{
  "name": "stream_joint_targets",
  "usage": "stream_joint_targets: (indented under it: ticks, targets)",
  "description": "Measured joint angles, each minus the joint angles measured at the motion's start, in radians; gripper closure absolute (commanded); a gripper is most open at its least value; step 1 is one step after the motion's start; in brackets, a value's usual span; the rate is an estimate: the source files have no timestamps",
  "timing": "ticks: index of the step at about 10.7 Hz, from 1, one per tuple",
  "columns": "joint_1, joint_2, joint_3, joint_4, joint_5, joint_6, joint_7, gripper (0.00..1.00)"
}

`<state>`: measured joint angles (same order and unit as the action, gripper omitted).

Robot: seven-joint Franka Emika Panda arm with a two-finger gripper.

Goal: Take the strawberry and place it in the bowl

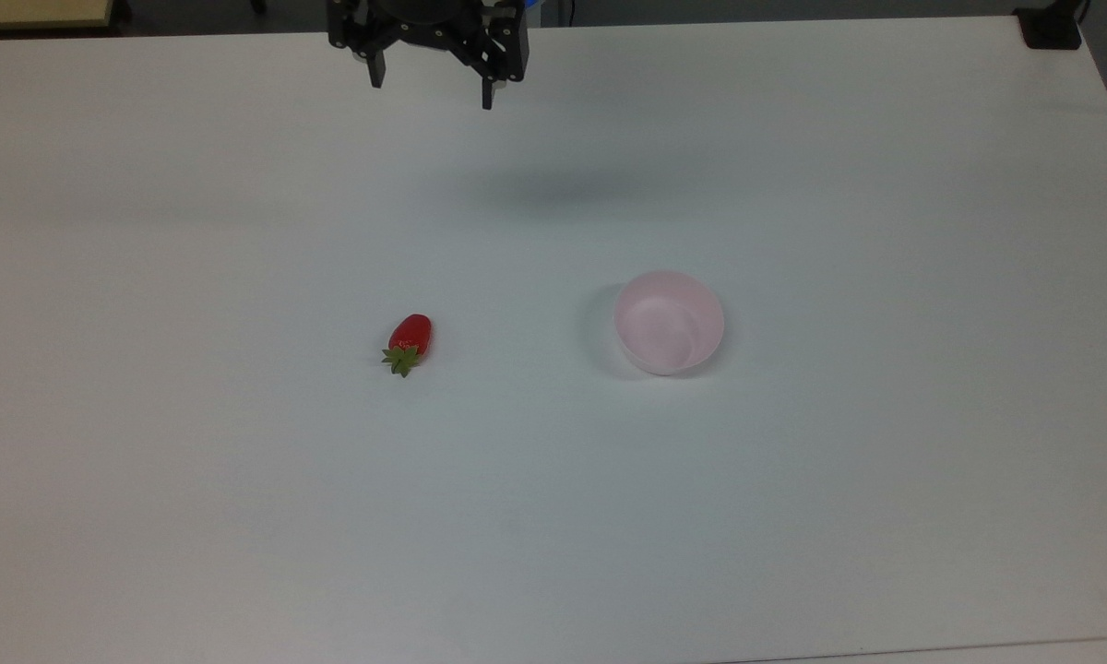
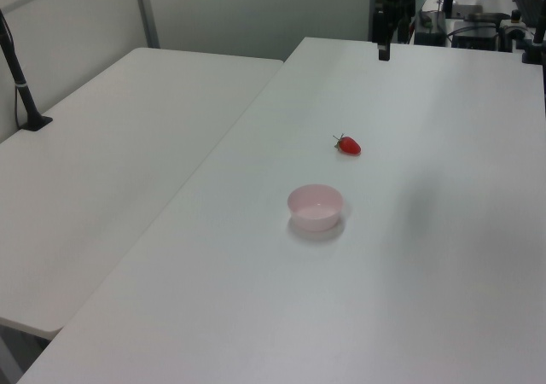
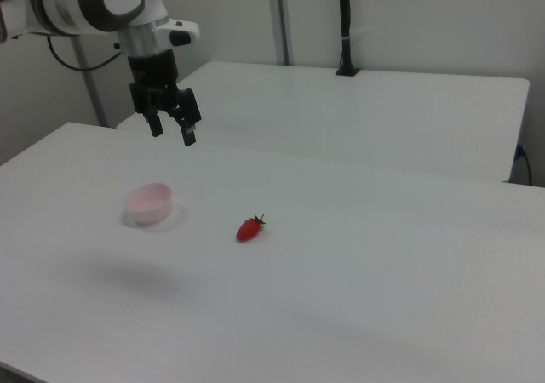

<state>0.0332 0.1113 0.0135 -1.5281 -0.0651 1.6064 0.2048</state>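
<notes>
— White surface (image 1: 240,516), mostly bare. What sits on it?

— A strawberry (image 1: 410,342) lying on its side, its green cap toward the top view's bottom. The bowl (image 1: 669,322) stands upright, well apart from it, on the top view's right; it holds nothing.

— And the gripper (image 1: 432,88)?

— High above the far edge of the surface in the top view, jaws spread wide and holding nothing. In the right view it (image 3: 171,131) hangs above and in front of the bowl (image 3: 150,203).

— Anything between strawberry and bowl?

— Bare surface only. A second white table (image 2: 111,171) stands beside, carrying a black post (image 2: 17,72); another dark mount (image 1: 1050,28) sits at the far corner in the top view.
</notes>
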Motion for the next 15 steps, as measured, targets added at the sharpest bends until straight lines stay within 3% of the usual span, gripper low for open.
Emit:
stream_joint_targets:
  ticks: [4,9,15]
  targets:
    - [-0.067,0.009,-0.004,-0.004,-0.029,0.047,-0.001,0.00]
    - [-0.070,0.015,-0.004,-0.008,-0.029,0.050,-0.001,0.00]
    - [-0.082,0.134,-0.004,-0.079,-0.029,0.261,-0.006,0.00]
